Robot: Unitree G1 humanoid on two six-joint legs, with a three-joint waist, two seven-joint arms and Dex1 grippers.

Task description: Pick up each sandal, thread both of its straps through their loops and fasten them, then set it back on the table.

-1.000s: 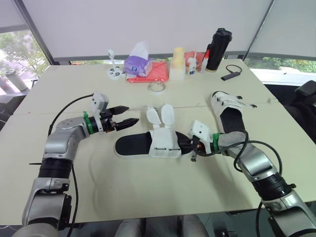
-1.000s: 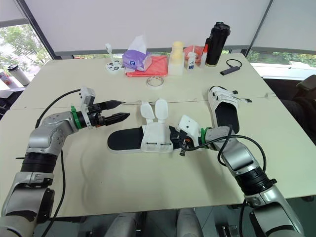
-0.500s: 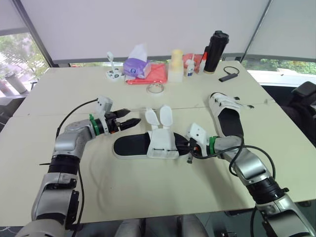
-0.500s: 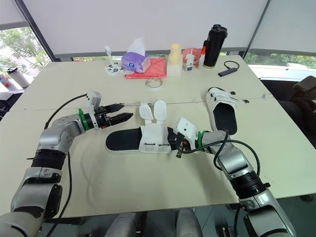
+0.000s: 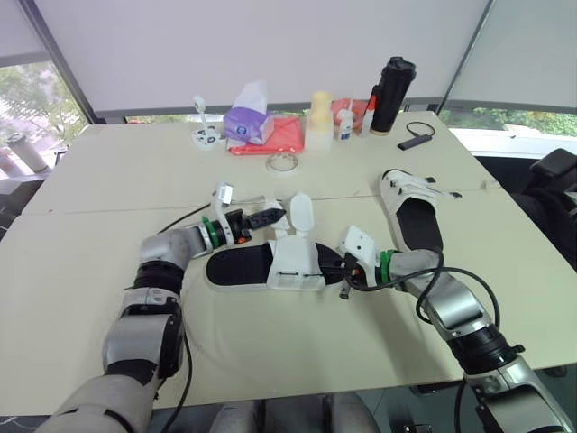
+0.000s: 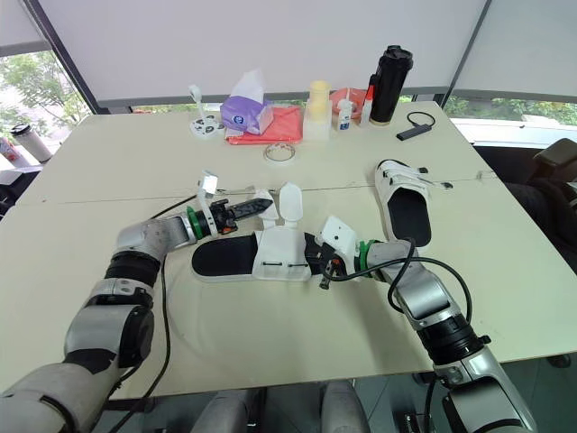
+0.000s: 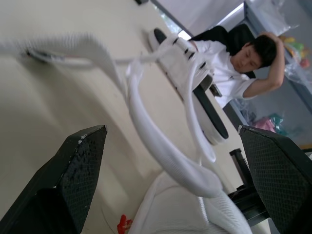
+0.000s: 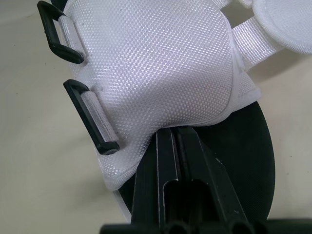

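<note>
Left eye view: near sandal (image 5: 270, 266) flat on the counter (image 5: 108, 180), between the two tools. Long axis side to side, bare heel end to the robot's left, covered end to the right. Smooth black footbed (image 5: 236, 267), white woven-mesh upper (image 8: 161, 63) over the right half. Two black rectangular loops (image 8: 92, 117) along the upper's near edge, each held on by a short white webbing tab through it. Two white webbing straps (image 5: 302, 212) with rounded tabs standing up off the upper's far edge, unfastened.

Left tool (image 5: 278, 216) just past the near sandal's far edge, at the left-hand strap. Per left wrist view: textured black fingers (image 7: 73, 180) spread wide, strap between them and touching neither, so open.

Right tool (image 8: 176, 134) at the near sandal's right end. Fingers pressed together, tips tucked under the upper's edge on top of the footbed. Closed; cannot tell if any fabric is pinched.

Far sandal (image 5: 413, 212) right of and beyond the near sandal, well apart. Long axis running away from the robot, roughly square to the near one. Same black footbed, white upper at its far end.

Purple tissue pack (image 5: 251, 115) and black bottle (image 5: 394, 93) well beyond the near sandal, at the counter's far side. Person in a white shirt (image 7: 224, 68) in left wrist view, off past the far sandal.
</note>
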